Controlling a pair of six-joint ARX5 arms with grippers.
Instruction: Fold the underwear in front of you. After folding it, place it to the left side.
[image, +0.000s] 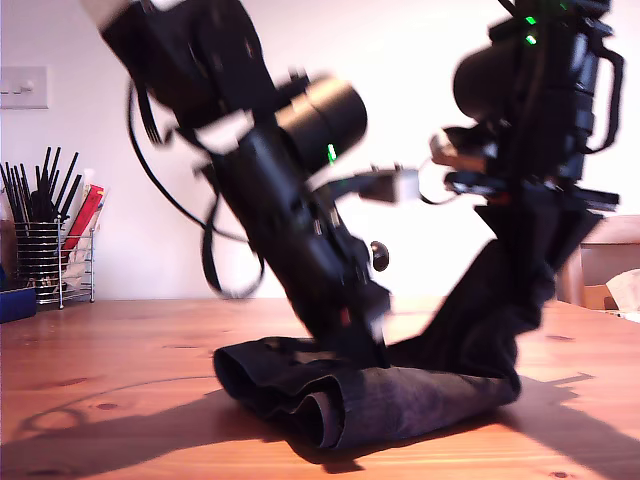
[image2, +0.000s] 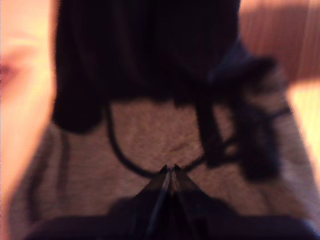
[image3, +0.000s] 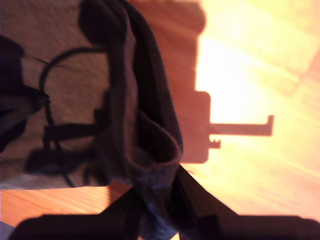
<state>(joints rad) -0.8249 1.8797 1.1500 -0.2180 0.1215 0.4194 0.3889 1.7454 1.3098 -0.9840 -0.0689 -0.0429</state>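
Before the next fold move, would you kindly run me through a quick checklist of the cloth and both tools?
1. My second gripper clamps the black rumpled cloth underwear: ok, fabric sits between its tool's fingers.
2. One end of the garment is lifted off the brown wooden table: ok, on the exterior view's right.
3. My first gripper holds cloth: cannot tell, its tool looks closed but the view is blurred.
4. Fold lies flat: not ok, thick rolls remain.
5. Wire pen holder is apart from the cloth: ok.

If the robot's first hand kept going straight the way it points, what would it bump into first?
Most likely the soft black cloth underwear. My first hand looks shut, its tips right at the grey-looking fabric spread ahead. The view is blurry, so I can't tell whether it already touches; the wooden table lies beneath.
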